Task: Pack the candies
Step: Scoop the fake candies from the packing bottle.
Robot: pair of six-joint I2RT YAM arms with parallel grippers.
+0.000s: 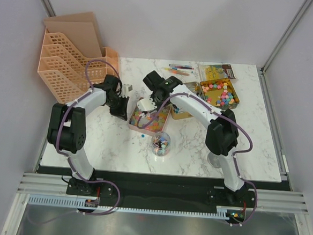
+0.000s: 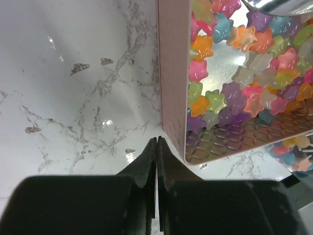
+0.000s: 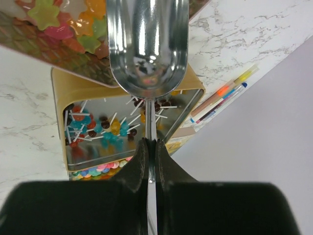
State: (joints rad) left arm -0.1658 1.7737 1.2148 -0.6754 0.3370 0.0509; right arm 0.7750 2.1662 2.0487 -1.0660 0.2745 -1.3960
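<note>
Star-shaped multicoloured candies (image 2: 244,73) fill a pink tin (image 1: 133,123). My left gripper (image 2: 157,140) is shut and empty, its tips on the table just outside the tin's left wall (image 2: 173,73); the top view shows it at the tin's left side (image 1: 120,110). My right gripper (image 3: 151,142) is shut on the handle of a metal scoop (image 3: 146,44), whose bowl is empty and hangs above the pink tin's edge (image 3: 58,24). The top view shows the right gripper over the tin (image 1: 149,101). A clear cup (image 1: 161,143) in front of the tin holds some candies.
A yellow tin of lollipops (image 3: 98,127) stands right of the pink tin. Another open tin of candies (image 1: 220,93) and its lid (image 1: 213,72) are at the back right. Pens (image 1: 178,69) lie at the back. Peach file racks (image 1: 69,63) stand back left. One loose candy (image 1: 142,136) lies on the marble.
</note>
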